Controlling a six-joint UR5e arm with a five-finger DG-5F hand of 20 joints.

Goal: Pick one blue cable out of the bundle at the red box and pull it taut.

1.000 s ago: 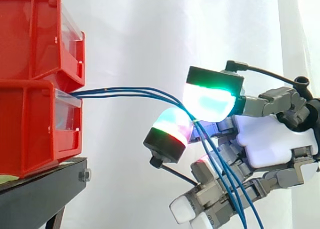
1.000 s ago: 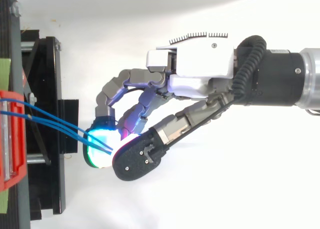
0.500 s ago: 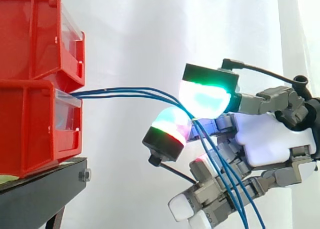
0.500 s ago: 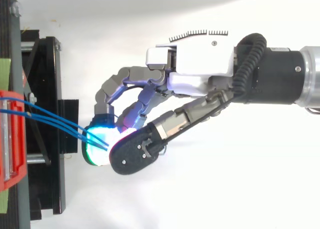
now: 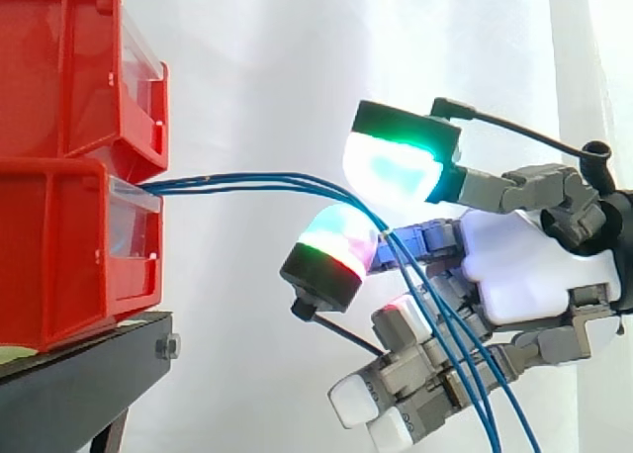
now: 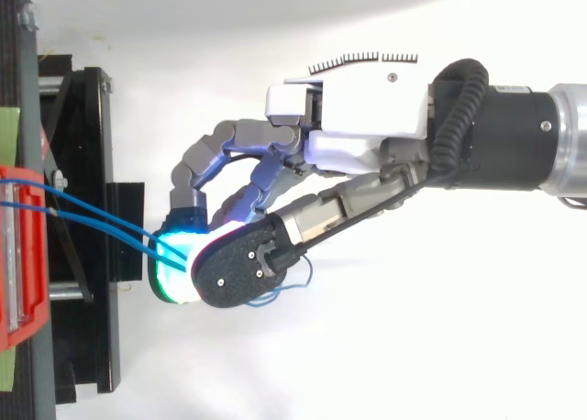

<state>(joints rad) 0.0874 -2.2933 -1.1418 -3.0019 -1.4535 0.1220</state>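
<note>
Hand (image 5: 524,275) at blue cables (image 5: 227,182) running from red box (image 5: 59,245); cannot tell if clamped on any.

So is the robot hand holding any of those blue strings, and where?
It cannot be told. The blue cables run from the red box into the hand and bend down there, but a real grip on them is not clear.
</note>
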